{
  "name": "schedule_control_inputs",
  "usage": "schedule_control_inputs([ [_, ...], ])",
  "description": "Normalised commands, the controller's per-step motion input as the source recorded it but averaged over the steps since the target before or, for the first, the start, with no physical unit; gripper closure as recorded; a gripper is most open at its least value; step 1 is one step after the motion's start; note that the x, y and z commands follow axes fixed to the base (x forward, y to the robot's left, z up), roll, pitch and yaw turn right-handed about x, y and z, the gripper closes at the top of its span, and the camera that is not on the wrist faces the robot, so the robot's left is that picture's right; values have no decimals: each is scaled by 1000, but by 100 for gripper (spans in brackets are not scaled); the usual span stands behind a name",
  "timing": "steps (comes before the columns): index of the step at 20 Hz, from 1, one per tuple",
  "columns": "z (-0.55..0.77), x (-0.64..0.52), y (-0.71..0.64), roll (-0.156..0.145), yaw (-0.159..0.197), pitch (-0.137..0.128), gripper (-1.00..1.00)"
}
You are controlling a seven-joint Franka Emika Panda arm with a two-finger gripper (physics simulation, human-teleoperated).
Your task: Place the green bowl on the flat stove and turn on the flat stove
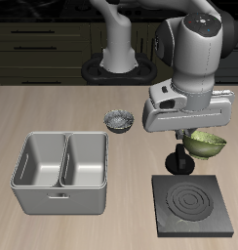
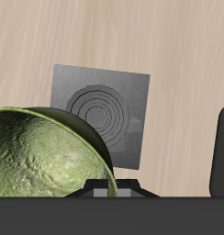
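Observation:
The green bowl (image 1: 206,145), olive and speckled, hangs tilted in my gripper (image 1: 192,139), which is shut on its rim. It is held above the table just behind the back edge of the flat stove (image 1: 194,203), a dark grey square plate with dark rings. A dark round knob (image 1: 180,162) shows at the stove's back edge, under the gripper. In the wrist view the bowl (image 2: 45,156) fills the near field at the gripper (image 2: 106,186), and the stove (image 2: 100,112) lies beyond it. The fingertips show on either side of the bowl's rim.
A grey metal double-basin tray (image 1: 62,186) stands near the table's front edge beside the stove. A grey-white patterned bowl (image 1: 119,120) sits farther back, between the tray and the gripper. The robot's base (image 1: 119,61) is at the back.

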Motion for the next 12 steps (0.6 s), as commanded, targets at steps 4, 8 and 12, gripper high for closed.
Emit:
schedule_control_inputs([
  [4,15,142,-60,-2,22,-15,100],
  [8,-73,170,-124,-20,13,3,100],
  [12,-118,45,-91,7,1,13,100],
])
